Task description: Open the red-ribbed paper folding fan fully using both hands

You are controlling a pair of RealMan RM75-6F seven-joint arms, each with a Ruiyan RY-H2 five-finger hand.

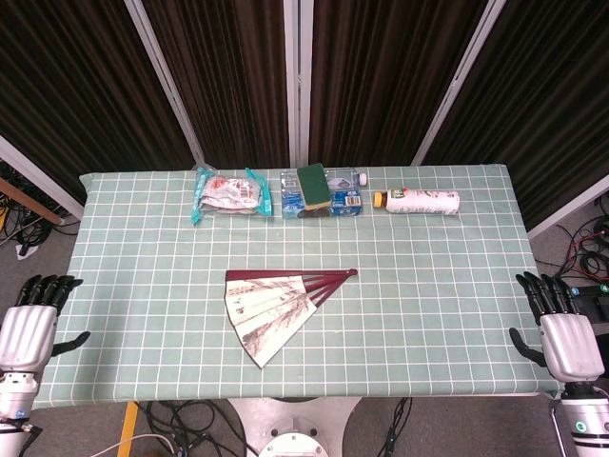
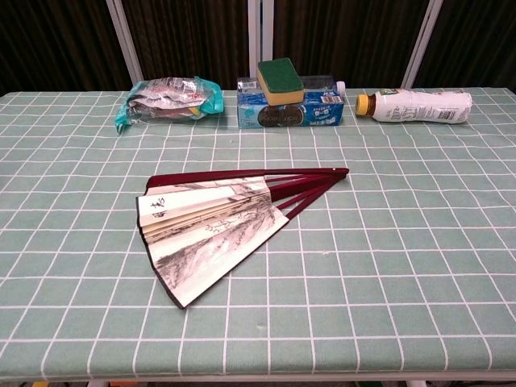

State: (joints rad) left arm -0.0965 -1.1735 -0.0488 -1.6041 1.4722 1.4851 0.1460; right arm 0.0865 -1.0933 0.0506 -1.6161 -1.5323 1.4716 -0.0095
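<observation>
The red-ribbed paper fan [image 1: 277, 307] [image 2: 216, 224] lies flat near the table's front middle. It is partly spread, its pivot pointing right and its painted paper leaf fanning to the left and front. My left hand [image 1: 33, 324] hovers off the table's front left corner, fingers apart and holding nothing. My right hand [image 1: 561, 333] hangs off the front right corner, also with fingers apart and nothing in it. Both hands are far from the fan. Neither hand shows in the chest view.
Along the back of the green checked tablecloth [image 1: 428, 286] lie a plastic-wrapped packet [image 1: 226, 193], a blue pack with a green sponge [image 1: 314, 185] on top, and a white bottle [image 1: 423, 202] on its side. Dark curtains hang behind.
</observation>
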